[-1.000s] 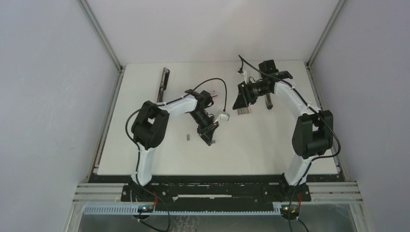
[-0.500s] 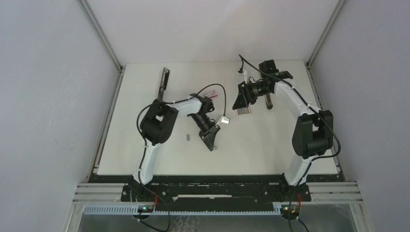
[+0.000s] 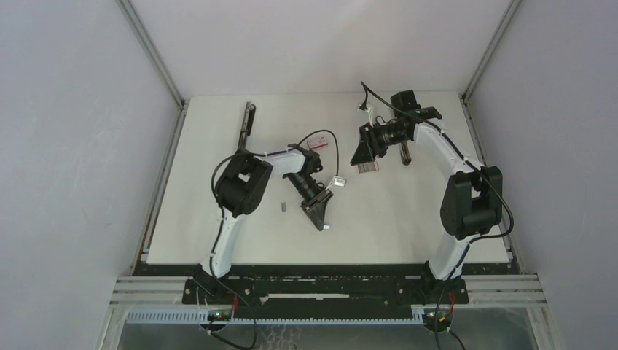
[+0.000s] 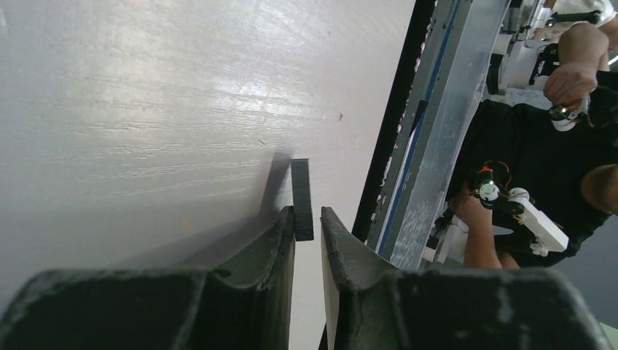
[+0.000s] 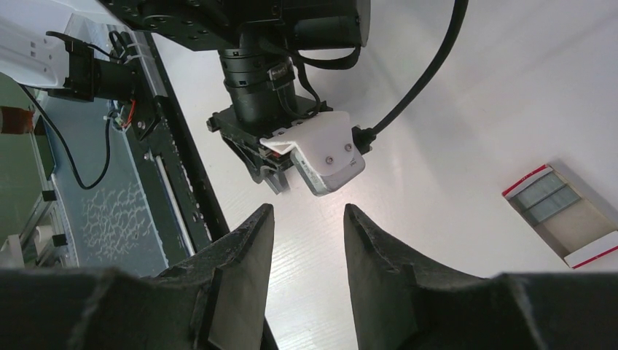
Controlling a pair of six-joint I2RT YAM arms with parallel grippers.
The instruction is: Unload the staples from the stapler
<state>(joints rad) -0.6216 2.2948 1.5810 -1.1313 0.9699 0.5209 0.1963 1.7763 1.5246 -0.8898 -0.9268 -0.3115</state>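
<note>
Staple strip (image 4: pixel 302 191), short, thin, dark grey and finely ribbed, is sticking out past the tips of the left gripper (image 4: pixel 307 214). The fingers are parted around its near end. It is casting a shadow on the white table (image 4: pixel 146 109) alongside. The right gripper (image 5: pixel 306 240) is hanging with fingers parted, gripping nothing.

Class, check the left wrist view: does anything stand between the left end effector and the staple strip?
Nothing visible does. The staple strip lies in the gap between the left end effector's fingers, its far end out over the bare table. It is not clamped.
</note>
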